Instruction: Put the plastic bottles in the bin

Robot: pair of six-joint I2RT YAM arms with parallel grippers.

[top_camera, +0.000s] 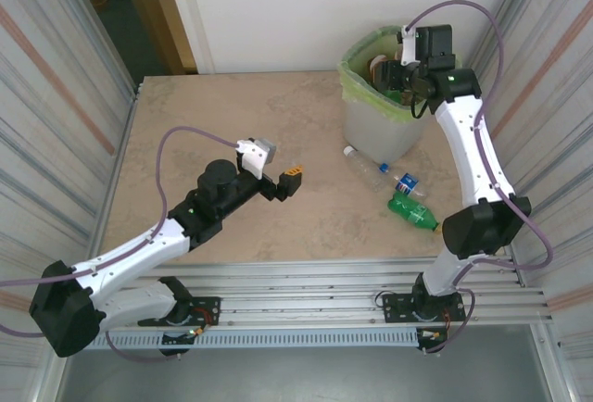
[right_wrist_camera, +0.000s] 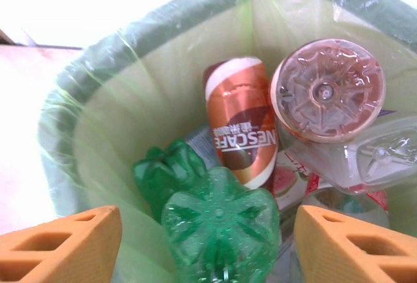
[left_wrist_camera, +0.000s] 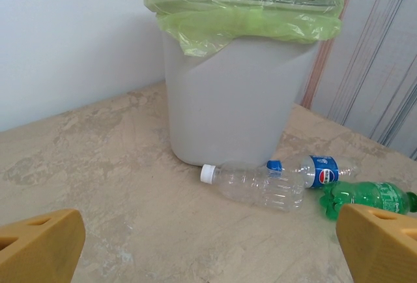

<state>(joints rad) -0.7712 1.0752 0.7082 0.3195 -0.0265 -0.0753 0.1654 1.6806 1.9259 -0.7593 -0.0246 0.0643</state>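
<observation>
Hovering over the bin (top_camera: pixel 371 133), the right gripper (right_wrist_camera: pixel 208 240) gapes empty above green bottles (right_wrist_camera: pixel 166 175); the open left gripper (left_wrist_camera: pixel 208 250) faces three loose bottles (left_wrist_camera: pixel 257 184).

L hand (top_camera: pixel 280 163), R hand (right_wrist_camera: pixel 208 247) open.

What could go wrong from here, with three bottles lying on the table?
The bin looks nearly full: the Nescafé bottle and an upturned green bottle reach about rim height, so later drops may bounce out.
The clear white-capped bottle, Pepsi bottle and green bottle on the table lie bunched by the bin's base; the open left gripper could set one rolling while grasping another.
</observation>
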